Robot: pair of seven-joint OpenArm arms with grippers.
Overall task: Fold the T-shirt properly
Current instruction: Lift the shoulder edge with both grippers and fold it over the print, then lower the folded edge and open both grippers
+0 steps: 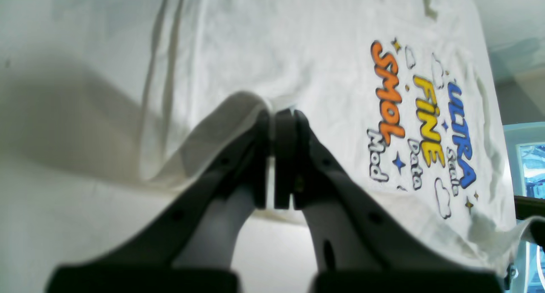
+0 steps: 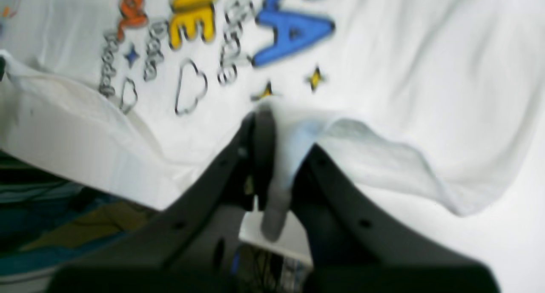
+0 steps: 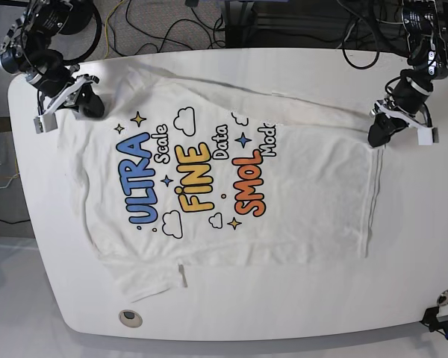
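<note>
Left arm: reaches in from the far right corner of the base view; its gripper (image 3: 379, 134) sits at the T-shirt's hem corner on the right, tilted down toward the table.
Left fingers: closed narrow on a raised fold of white cloth, seen in the left wrist view (image 1: 272, 156).
Right arm: comes in from the far left corner; its gripper (image 3: 89, 107) is at the shirt's shoulder end.
Right fingers: pinched on a bunched edge of fabric (image 2: 276, 173), which stands up between them.
Table (image 3: 284, 328): white, rounded corners, with a round grommet (image 3: 130, 318) near the front edge.
Room: dark cables (image 3: 172, 22) lie on the floor beyond the far edge.
T-shirt (image 3: 313, 201): white, spread across the table's middle, print up, far edge lifted and folded inward between the two grippers.
Print (image 3: 194, 183): blue ULTRA, yellow FINE, orange SMOL, with clouds and stars.
</note>
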